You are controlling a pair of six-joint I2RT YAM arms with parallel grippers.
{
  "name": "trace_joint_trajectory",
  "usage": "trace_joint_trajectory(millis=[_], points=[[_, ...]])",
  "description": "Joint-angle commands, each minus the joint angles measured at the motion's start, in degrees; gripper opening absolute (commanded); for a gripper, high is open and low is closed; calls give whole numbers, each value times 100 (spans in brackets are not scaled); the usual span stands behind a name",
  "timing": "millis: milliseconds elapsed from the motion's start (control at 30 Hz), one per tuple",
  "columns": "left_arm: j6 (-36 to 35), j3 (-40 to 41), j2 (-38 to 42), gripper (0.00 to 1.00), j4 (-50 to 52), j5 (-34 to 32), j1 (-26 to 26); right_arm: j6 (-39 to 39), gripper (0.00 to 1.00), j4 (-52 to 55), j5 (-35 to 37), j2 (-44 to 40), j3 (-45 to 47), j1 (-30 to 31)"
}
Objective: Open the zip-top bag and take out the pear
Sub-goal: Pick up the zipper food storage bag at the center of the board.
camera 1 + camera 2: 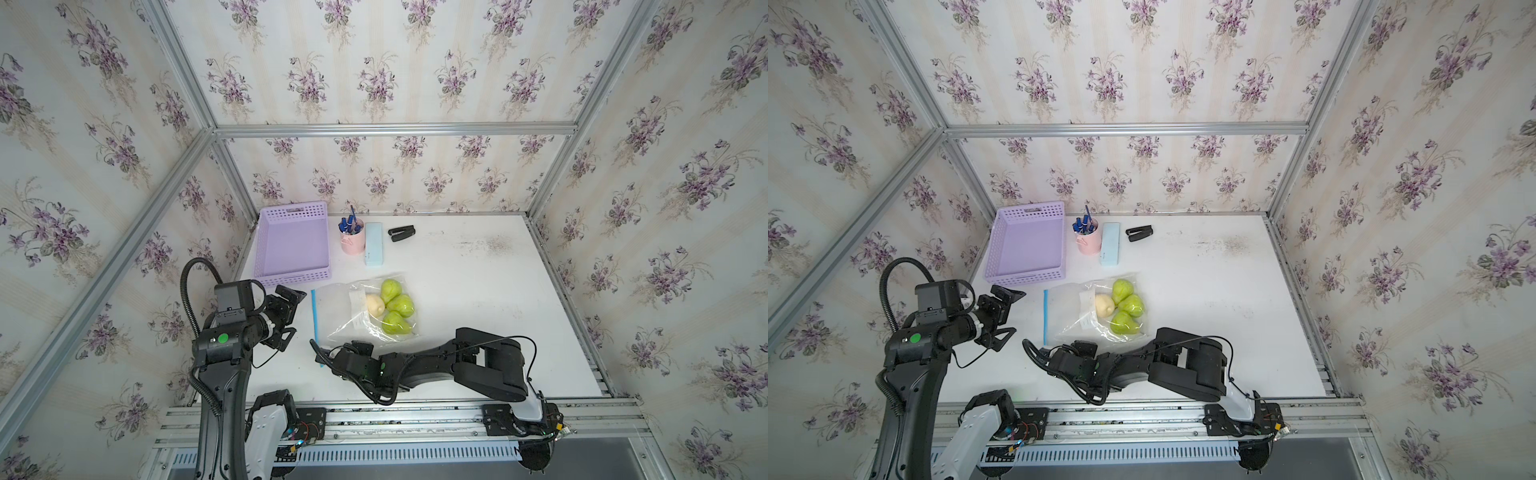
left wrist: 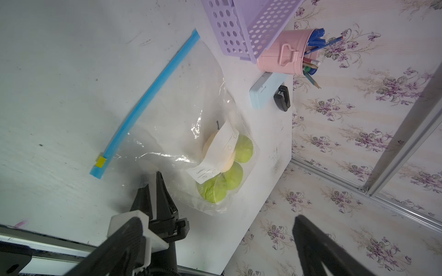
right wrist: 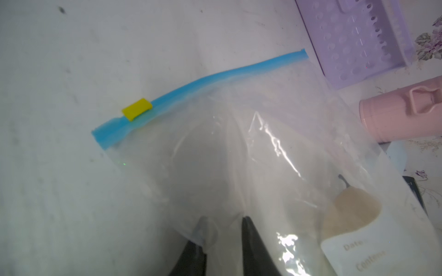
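**Top views, left to right.** The left gripper [image 1: 292, 314] is hovering at the left side of the white worktop [image 1: 478, 291]. Its jaws are standing wide apart and holding nothing, and it is not touching the bag. Behind it, a lilac basket [image 1: 293, 245] is sitting in the back-left corner.

The zip-top bag [image 1: 336, 307] is lying flat near the middle of the worktop. Its light-blue zip strip [image 1: 314, 316] is facing the left gripper, and in the wrist views it is appearing closed along its visible length.

The right gripper [image 1: 331, 350] is reaching in low at the bag's near edge. Its jaws are drawn narrow and are pinching the clear plastic.

Further right, inside the bag, a pale pear [image 1: 375, 304] is lying against three green fruits [image 1: 398, 306], at the end away from the zip. A pink pen cup [image 1: 352, 241], a pale-blue case [image 1: 372, 248] and a black stapler [image 1: 402, 233] are standing along the back.

**Left wrist view.** The yellow tab [image 2: 101, 161] is sitting at the strip's end nearest the right gripper [image 2: 155, 184]. A white label [image 2: 215, 153] is covering part of the pear.

**Right wrist view.** Plastic is bunching between the right gripper's [image 3: 223, 222] fingers [image 3: 253, 241], well away from the pear [image 3: 354, 210].
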State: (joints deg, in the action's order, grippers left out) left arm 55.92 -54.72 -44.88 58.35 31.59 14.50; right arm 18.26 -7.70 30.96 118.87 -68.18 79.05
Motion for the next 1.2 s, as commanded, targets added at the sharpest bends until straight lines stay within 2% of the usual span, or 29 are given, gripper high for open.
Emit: trace_joint_trajectory(millis=[0,167,300,433,533,633,733,800,967,1000,1100,1167], points=[[-292,-217,-11,100,81,115,26,-81,2,159,173,-311,-144,-244],[92,-461,28,100,-166,477,25,-625,0,650,-344,-1614,159,-610],[637,-742,70,100,-417,938,-6,-1275,0,1410,-1045,-2783,292,-818],[1184,-1175,237,100,-457,1276,-94,-1950,0,1983,-2073,-3797,418,-1287],[1528,-1436,328,100,-483,1517,-216,-2329,0,2265,-2668,-4217,478,-1641],[1854,-1612,422,100,-537,1555,-486,-2477,0,2351,-2868,-4421,609,-1845],[2083,-1813,424,100,-526,1188,-1102,-2634,0,2316,-3111,-4460,707,-2045],[2141,-1943,334,100,-498,663,-1835,-2647,0,2228,-3170,-4464,780,-2120],[2694,-1589,-183,100,-1259,-956,-4478,-2574,0,2245,-3233,-4383,770,-2315],[2729,-1637,-349,100,-1261,-1074,-4819,-2580,0,2256,-3340,-4376,770,-2386],[2825,-1768,-548,100,-1445,-1076,-5048,-2598,0,2291,-3405,-4381,764,-2502],[2751,-2063,-578,100,-1142,-1292,-5060,-2622,0,2330,-3434,-4398,725,-2539]])
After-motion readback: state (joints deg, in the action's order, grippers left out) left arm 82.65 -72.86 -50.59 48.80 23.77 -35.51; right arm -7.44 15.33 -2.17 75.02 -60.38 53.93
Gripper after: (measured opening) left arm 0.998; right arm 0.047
